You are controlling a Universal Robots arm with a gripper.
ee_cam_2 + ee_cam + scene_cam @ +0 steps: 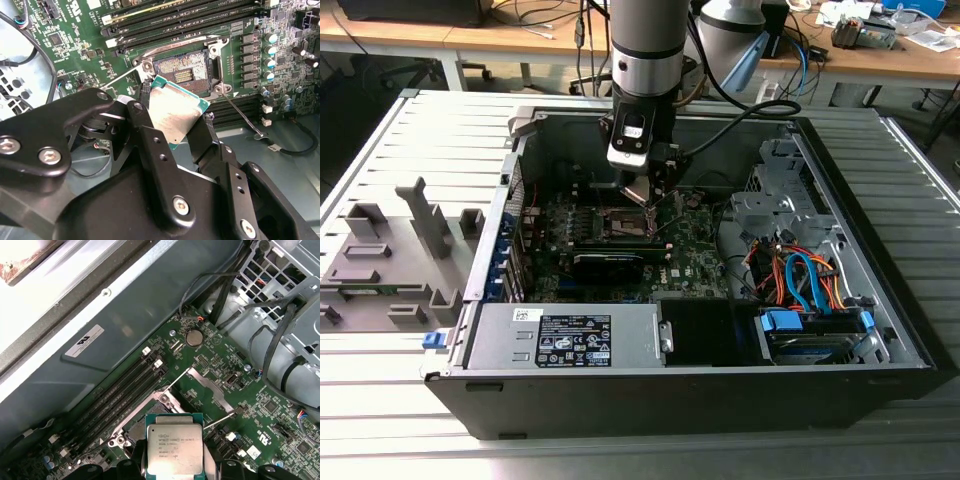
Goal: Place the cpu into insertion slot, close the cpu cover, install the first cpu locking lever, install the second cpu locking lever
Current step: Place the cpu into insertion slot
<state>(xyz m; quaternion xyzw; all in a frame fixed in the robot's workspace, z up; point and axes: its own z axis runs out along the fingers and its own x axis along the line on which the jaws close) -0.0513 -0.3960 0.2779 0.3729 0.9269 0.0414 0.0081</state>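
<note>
The cpu [177, 117] looks light, stiff and flat. Its smooth metal top is probably slippery and its underside delicate, so the edges are the place to hold it. The jaws clamp two opposite edges, holding it tilted just above the open slot [182, 70] on the board [70, 25] inside the case [720, 400].

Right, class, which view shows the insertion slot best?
The second wrist view: the insertion slot lies open in plain sight beyond the held cpu. In the first wrist view the cpu covers most of it; in the exterior view the gripper partly blocks it.
</note>
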